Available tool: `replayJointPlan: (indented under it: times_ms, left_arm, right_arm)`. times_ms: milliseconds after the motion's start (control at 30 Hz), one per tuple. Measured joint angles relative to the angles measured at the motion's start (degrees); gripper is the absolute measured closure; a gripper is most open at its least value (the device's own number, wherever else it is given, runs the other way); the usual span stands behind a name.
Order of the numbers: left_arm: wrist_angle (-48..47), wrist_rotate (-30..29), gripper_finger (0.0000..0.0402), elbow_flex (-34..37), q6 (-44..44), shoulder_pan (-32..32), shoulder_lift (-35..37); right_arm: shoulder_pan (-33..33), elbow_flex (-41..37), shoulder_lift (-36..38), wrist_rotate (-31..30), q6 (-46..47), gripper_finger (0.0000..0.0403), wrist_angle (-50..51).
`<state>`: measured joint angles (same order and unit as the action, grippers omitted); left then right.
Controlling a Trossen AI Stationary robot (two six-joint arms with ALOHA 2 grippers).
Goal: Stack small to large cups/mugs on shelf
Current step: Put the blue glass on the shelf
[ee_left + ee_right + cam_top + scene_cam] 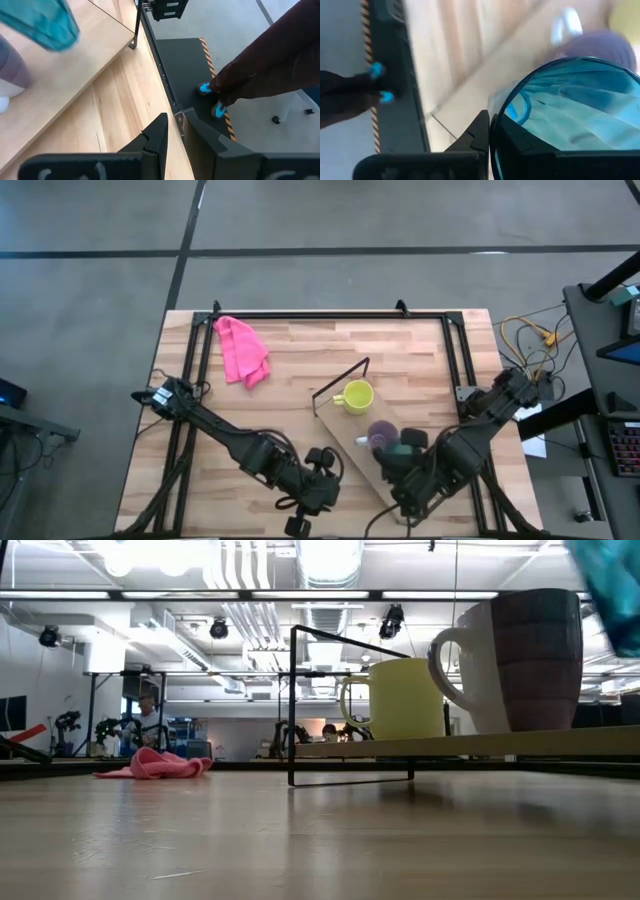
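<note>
The shelf [368, 448] lies slantwise on the table's near right part, raised on a black wire bracket [292, 705]. A yellow mug [354, 395] stands at its far end. A purple mug [382, 434] with a pale handle [450, 650] stands mid-shelf. My right gripper [405, 456] is shut on the teal cup [412, 440], which it holds in the air beside and above the purple mug [530, 660]. My left gripper [325, 470] hangs slightly open over the table's near edge, left of the shelf, with nothing in it [175, 122]. My right gripper has the teal cup by its rim [507, 107], on the side nearest the table's front edge. One finger is inside the cup and one outside, the wall pinched between them. The fingers come from above, pointing steeply down. The cup hangs mouth up, clear of the shelf.
A pink cloth [243, 350] lies crumpled at the table's far left. A black frame [455, 350] runs along the table's far and side edges. Bare slatted wood lies between the cloth and the shelf.
</note>
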<state>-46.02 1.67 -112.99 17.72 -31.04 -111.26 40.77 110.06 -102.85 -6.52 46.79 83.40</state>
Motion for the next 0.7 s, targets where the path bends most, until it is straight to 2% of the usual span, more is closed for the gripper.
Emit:
replayJointPlan:
  times_ms: [100,433,700]
  left_arm:
    - [0.0,0.0,0.0354,0.0,0.0,-0.2,0.0]
    - [0.0,0.0,0.0354,0.0,0.0,-0.22,0.0]
    - [0.02,0.0,0.0354,0.0,0.04,-0.27,0.0]
  right_arm:
    - [1.37,-1.1,0.0,0.04,4.63,0.0391,3.56]
    - [5.56,-5.03,0.02,0.02,16.29,0.0391,3.16]
    - [5.88,-5.35,0.06,-3.79,19.25,0.0391,-0.1]
